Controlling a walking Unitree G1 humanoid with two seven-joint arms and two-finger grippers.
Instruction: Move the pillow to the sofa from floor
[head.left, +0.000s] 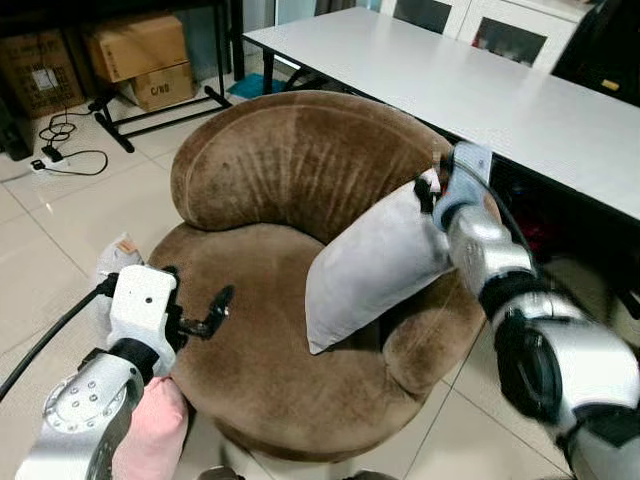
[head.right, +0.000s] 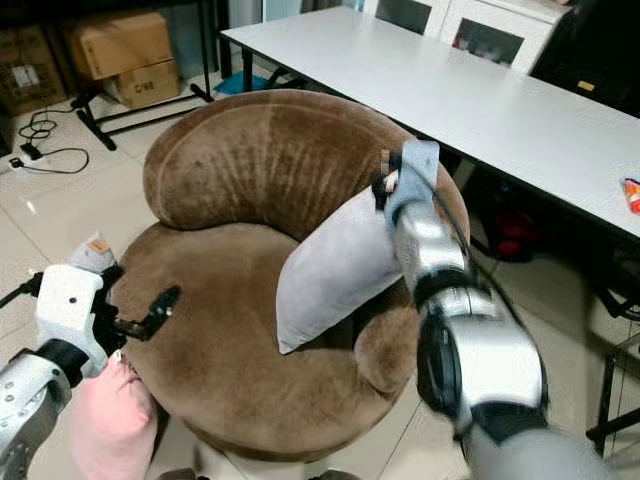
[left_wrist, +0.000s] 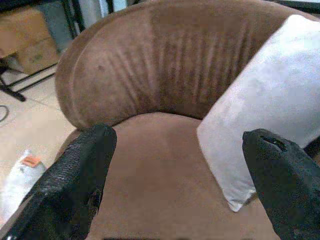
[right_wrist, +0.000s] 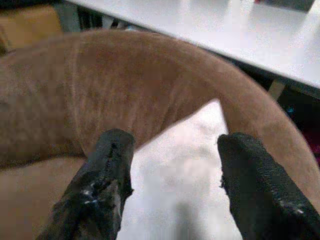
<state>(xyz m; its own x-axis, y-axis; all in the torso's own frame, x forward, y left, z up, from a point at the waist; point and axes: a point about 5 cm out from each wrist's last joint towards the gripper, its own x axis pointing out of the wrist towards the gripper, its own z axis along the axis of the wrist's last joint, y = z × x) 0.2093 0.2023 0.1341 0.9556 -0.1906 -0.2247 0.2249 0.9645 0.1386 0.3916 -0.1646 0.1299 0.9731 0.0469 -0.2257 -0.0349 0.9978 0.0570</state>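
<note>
Left eye view — grey pillow (head.left: 375, 262) leans on brown sofa (head.left: 290, 160); both end effectors wide.

cardboard box (head.left: 163, 86), small dark print, unreadable

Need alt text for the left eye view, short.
A grey pillow leans on the seat of a round brown sofa chair, the right tool at its top corner. The left tool hovers open over the seat's left side.

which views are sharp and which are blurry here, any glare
Both eye views are sharp on the grey pillow and brown sofa; the white table shows soft sheen there. Right wrist view is soft and hazy; left wrist view is mildly blurred.
</note>
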